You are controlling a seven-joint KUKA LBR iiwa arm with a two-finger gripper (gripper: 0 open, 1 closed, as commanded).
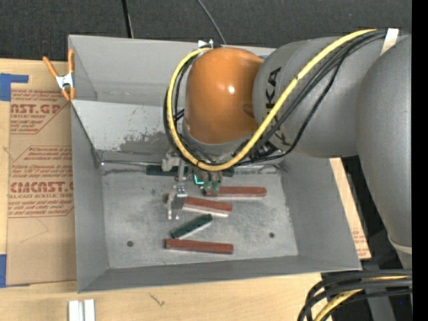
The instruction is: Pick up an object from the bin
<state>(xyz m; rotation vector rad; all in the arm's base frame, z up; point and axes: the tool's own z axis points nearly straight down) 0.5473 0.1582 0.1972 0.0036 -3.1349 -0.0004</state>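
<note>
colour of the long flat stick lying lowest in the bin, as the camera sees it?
Reddish brown. The lowest stick shows best in the camera view, just below the dark green stick.

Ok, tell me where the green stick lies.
In the camera view, the green stick lies tilted in the bin's middle, between a reddish-brown stick above and a brown stick below.

The gripper hangs low over the bin floor, at the left end of the middle brown bar. A dark green pen lies tilted just below it. The front brown bar lies near the front wall and the back brown bar under the orange cover.
</note>
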